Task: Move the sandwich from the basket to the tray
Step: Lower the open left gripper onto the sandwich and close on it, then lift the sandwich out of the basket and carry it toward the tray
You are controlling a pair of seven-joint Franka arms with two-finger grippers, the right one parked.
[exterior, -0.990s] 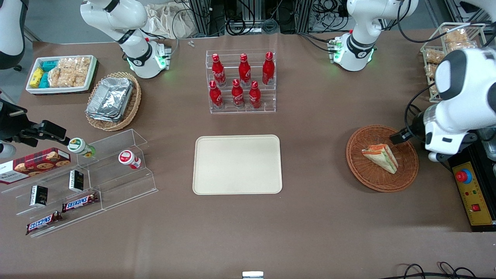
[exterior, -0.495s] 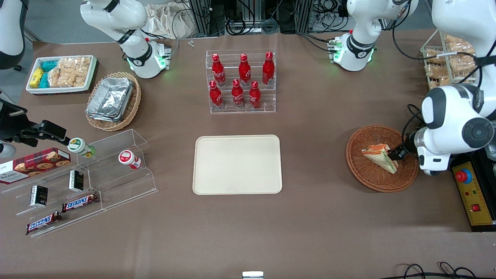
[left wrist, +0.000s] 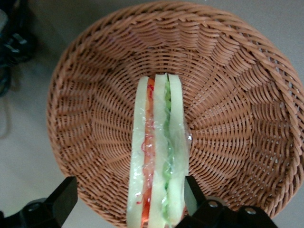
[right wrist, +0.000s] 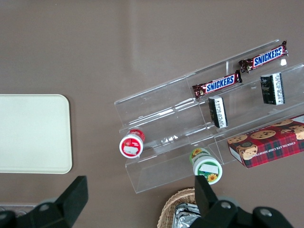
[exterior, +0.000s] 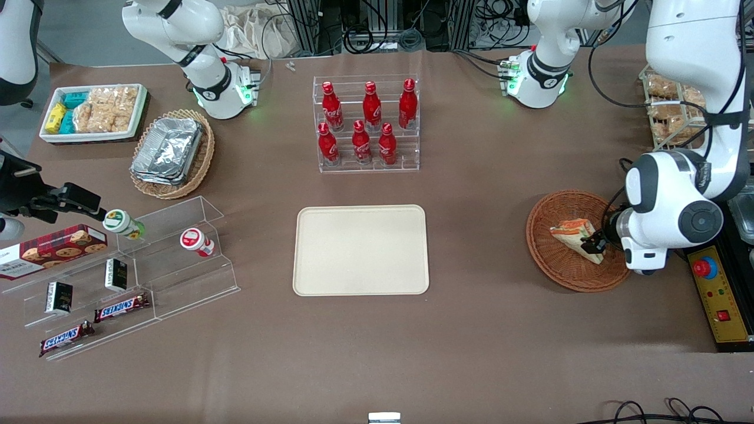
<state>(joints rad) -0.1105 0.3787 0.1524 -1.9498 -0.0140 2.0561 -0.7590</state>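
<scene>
Fingers [left wrist: 61, 202] of the tool [exterior: 591, 242] are standing apart, one on each side of the sandwich [left wrist: 159, 156], not pressing on it as far as the wrist view shows. The sandwich is standing on edge in the basket [exterior: 551, 259], its orange-red and green layers facing up. The basket is sitting on the brown surface [exterior: 483, 330] toward the working arm's end. The tray [exterior: 360, 249] is lying well apart from it, mid-surface, nearer the front camera than the red bottles [exterior: 365, 123].

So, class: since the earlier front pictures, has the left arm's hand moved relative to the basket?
Yes. The hand has come down from over the basket rim to its middle, straddling the sandwich, fingers open.
</scene>
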